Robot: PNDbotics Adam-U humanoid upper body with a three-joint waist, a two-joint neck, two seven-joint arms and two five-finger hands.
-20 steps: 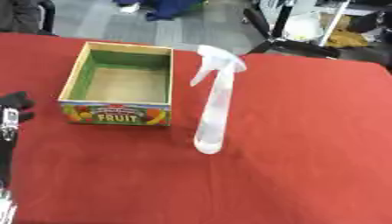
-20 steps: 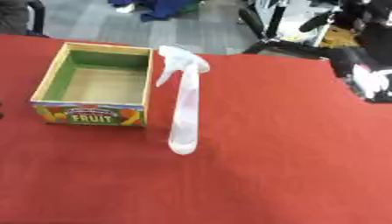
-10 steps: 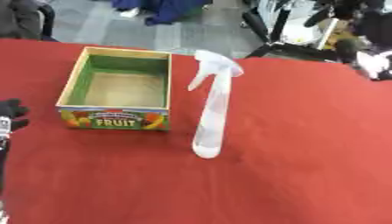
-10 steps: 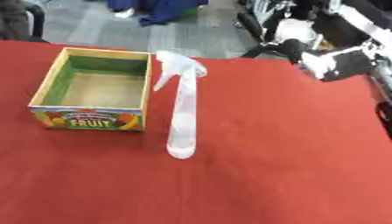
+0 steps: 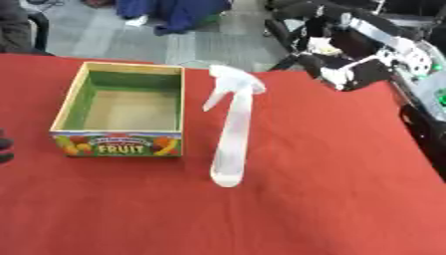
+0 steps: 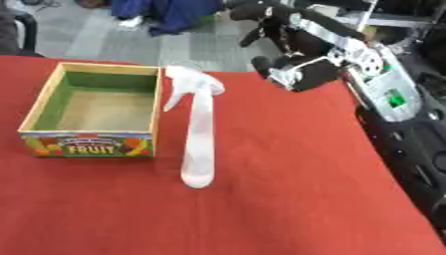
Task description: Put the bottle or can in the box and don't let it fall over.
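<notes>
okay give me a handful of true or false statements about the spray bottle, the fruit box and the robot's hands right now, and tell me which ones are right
1. The spray bottle stands upright on the red table. True.
2. The spray bottle is already inside the fruit box. False: it stands on the table just to the right of the box.
3. The fruit box is empty. True.
4. The right hand is holding the spray bottle. False: it is up at the table's far edge, apart from the bottle.
5. The left hand is reaching into the box. False: only a bit of it shows at the left edge, apart from the box.
</notes>
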